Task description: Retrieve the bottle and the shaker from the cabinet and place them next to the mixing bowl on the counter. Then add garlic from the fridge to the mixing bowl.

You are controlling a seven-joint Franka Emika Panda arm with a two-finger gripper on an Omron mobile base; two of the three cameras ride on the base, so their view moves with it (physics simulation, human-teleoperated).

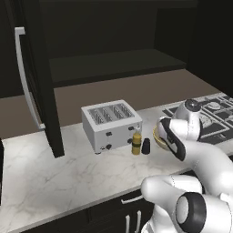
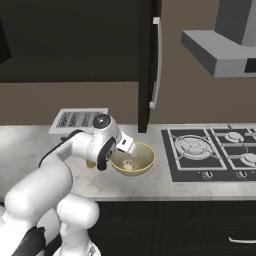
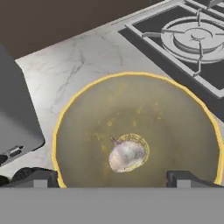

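Cabinet [image 1: 45,91]: door swung open above the counter [image 1: 54,173]; the right base view shows its silver bar handle.
Stove [image 2: 210,150]: right of the bowl.
Toaster [image 1: 111,124]: left base view shows it behind the bottle and shaker.
Mixing bowl [image 3: 135,131]: hand view shows a garlic bulb [image 3: 126,155] at its bottom.
Bottle [image 1: 136,143]: just beside the shaker [image 1: 146,146], near the bowl.
Gripper [image 3: 113,178]: fingers parted, empty, over the bowl.
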